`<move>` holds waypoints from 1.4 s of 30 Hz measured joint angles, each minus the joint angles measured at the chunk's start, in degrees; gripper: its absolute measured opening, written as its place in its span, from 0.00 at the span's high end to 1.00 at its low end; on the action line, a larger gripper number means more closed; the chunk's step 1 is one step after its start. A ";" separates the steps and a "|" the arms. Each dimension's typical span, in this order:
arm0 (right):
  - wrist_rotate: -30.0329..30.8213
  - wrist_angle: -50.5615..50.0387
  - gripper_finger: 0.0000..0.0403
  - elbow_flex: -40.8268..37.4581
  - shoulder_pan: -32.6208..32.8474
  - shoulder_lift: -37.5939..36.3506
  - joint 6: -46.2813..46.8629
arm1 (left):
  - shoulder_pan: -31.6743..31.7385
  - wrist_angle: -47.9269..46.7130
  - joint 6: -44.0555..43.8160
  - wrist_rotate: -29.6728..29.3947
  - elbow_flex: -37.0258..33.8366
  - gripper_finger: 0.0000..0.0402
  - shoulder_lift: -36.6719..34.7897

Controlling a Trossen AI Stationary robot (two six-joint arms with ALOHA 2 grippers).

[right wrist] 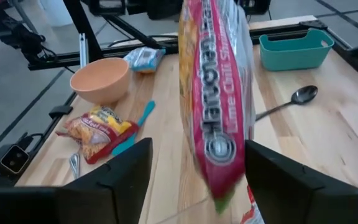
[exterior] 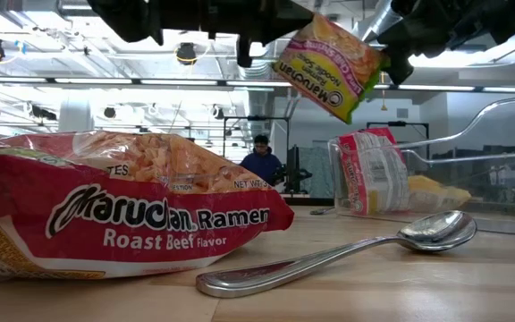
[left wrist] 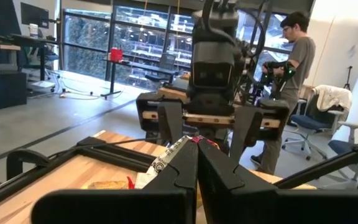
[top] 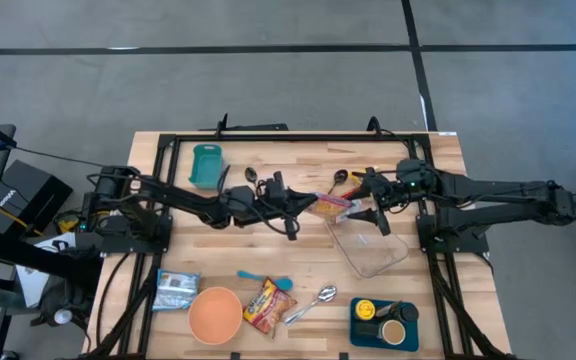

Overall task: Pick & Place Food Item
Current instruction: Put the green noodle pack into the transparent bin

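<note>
Left gripper (top: 306,207) clamped on a red-and-yellow Maruchan ramen packet (top: 332,207), held above the table beside the clear plastic container (top: 373,248). Right gripper (top: 372,201) fingers spread either side of the packet.

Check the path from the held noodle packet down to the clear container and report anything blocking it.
Nothing visible blocks it. The left gripper is shut on the noodle packet, held above the table beside the clear container, which already holds a packet. The right gripper stands open around the packet's other end.
</note>
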 joint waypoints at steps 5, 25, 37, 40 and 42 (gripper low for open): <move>0.23 -0.28 0.44 -0.02 0.00 -0.04 0.00 | 0.08 0.08 -0.01 0.00 0.78 1.00 1.12; 4.52 -4.18 0.82 -0.02 0.04 -0.04 0.02 | 0.37 -0.02 0.00 0.00 0.79 1.00 1.12; 4.33 -4.20 0.99 -0.02 0.04 -0.04 0.02 | 0.57 -0.02 0.89 0.00 0.79 1.00 1.10; 4.33 -4.27 0.99 -0.02 0.04 -0.07 0.02 | 0.57 -0.02 0.94 0.00 0.79 0.98 1.10; 4.33 -4.67 0.99 -0.02 0.04 -0.32 0.02 | 0.57 -0.02 0.98 0.00 0.79 0.96 1.08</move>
